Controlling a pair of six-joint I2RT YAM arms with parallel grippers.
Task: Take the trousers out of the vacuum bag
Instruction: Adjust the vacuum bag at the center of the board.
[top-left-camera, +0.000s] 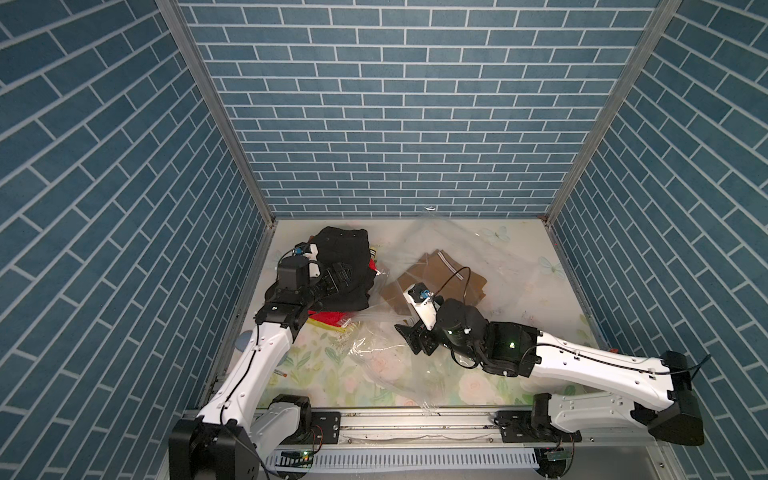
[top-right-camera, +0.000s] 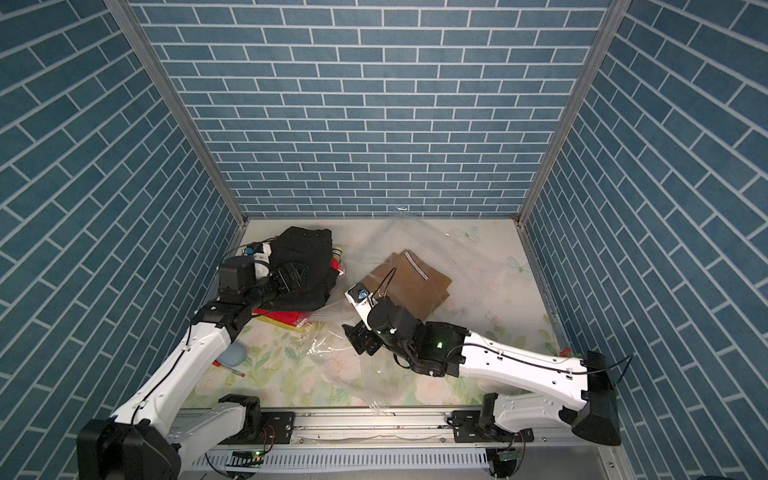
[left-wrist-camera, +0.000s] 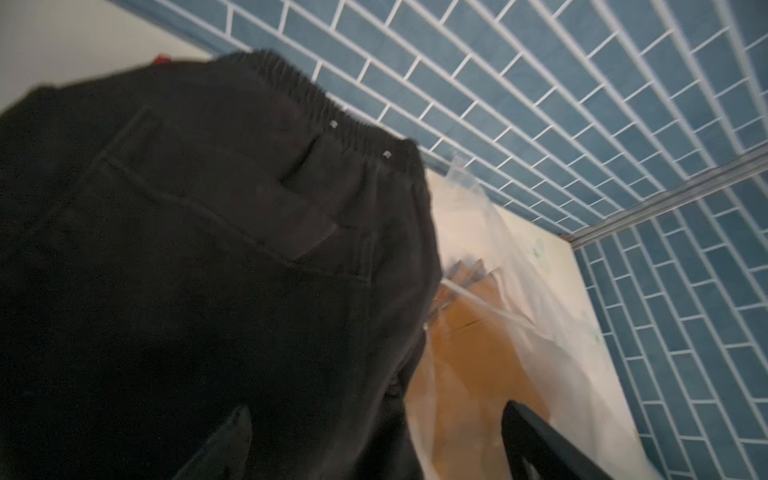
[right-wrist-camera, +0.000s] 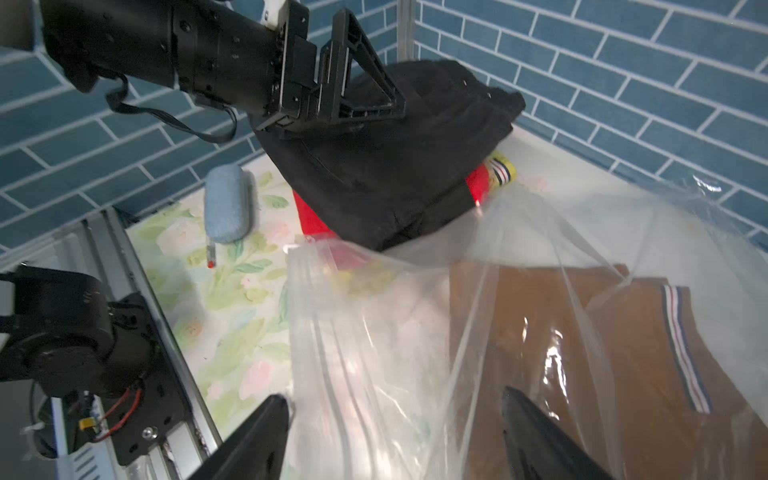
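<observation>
The vacuum bag (top-left-camera: 374, 353) (top-right-camera: 345, 353) lies crinkled across the middle of the table, its zip-strip mouth (right-wrist-camera: 324, 332) towards the left arm. Ochre brown trousers (top-left-camera: 436, 278) (top-right-camera: 409, 282) (right-wrist-camera: 582, 332) (left-wrist-camera: 465, 345) with a striped waistband lie inside it. Outside the bag, black trousers (top-left-camera: 345, 253) (top-right-camera: 307, 253) (left-wrist-camera: 208, 249) (right-wrist-camera: 395, 166) top a pile over red trousers (right-wrist-camera: 478, 187) and yellow ones (right-wrist-camera: 503, 166). My left gripper (top-left-camera: 336, 276) (left-wrist-camera: 382, 440) hovers open just over the black trousers. My right gripper (top-left-camera: 409, 336) (right-wrist-camera: 390, 415) is open, above the bag's plastic.
A blue-grey oblong pad (right-wrist-camera: 226, 203) (top-right-camera: 235, 355) and a red-tipped pen (right-wrist-camera: 210, 253) lie near the left arm's base. Blue brick walls close in three sides. A metal rail (top-left-camera: 415, 419) runs along the front edge.
</observation>
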